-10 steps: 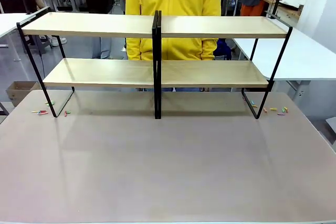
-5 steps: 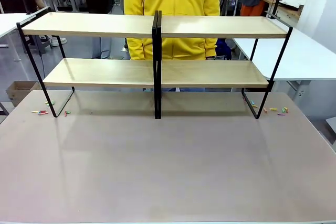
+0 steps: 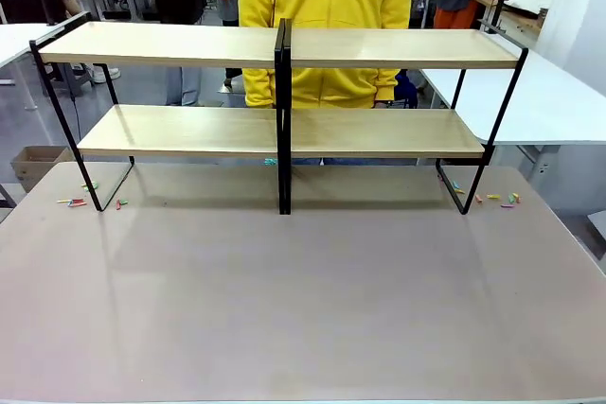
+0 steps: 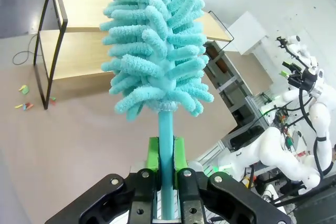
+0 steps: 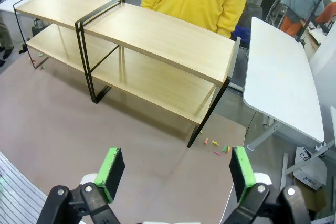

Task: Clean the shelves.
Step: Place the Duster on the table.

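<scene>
The shelves point(image 3: 284, 92), a wide two-tier rack of four light wooden boards on a thin black metal frame with a black centre post, stand at the far half of the grey-brown tabletop point(image 3: 303, 300), their long axis running across the table from one arm's side to the other. A person in a yellow hooded top point(image 3: 327, 7) stands just behind them.

From the left gripper point(image 4: 167, 182) the rack point(image 4: 79, 35) lies ahead and off to one side, beyond the tip of the tool. That claw is clenched on the straight turquoise handle of a fluffy turquoise microfibre duster point(image 4: 157, 51), whose head points away from the palm toward the boards but is well apart from them.

From the right gripper point(image 5: 176, 174) the rack point(image 5: 131, 40) lies ahead and slightly to one side; this claw is released, green pads spread wide, nothing between them.

The duster-bearing left arm looks the one to reach forward and sweep along the boards' length. Small coloured scraps point(image 3: 492, 199) lie on the table beside the frame's feet
</scene>
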Tool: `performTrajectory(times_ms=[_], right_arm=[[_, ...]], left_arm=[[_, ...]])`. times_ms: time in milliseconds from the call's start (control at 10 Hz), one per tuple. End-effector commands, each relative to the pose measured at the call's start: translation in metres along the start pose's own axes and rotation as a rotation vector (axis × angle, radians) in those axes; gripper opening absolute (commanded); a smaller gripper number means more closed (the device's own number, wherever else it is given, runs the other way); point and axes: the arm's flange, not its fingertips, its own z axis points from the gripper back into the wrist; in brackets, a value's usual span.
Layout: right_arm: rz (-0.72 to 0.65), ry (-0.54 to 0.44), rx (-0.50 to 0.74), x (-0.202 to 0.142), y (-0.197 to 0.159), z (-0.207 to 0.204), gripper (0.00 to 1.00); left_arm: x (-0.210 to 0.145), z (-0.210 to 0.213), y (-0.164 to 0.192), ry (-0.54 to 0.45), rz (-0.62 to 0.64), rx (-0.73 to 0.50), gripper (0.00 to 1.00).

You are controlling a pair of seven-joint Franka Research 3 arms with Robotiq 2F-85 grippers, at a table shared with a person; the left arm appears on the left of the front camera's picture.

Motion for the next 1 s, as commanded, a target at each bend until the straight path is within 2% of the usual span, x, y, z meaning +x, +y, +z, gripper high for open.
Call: performTrajectory(times_ms=[0, 900], right_arm=[[-0.003, -0.004, 0.009, 0.0005, -0.001, 0.0004, 1.0], [-0.003, -0.004, 0.009, 0.0005, -0.001, 0.0004, 1.0]], left_arm=[[0.0015, 0.0025, 0.0015, -0.009, -0.026, -0.019, 0.0], [0.0015, 0.0025, 0.0015, -0.009, -0.026, -0.019, 0.0]])
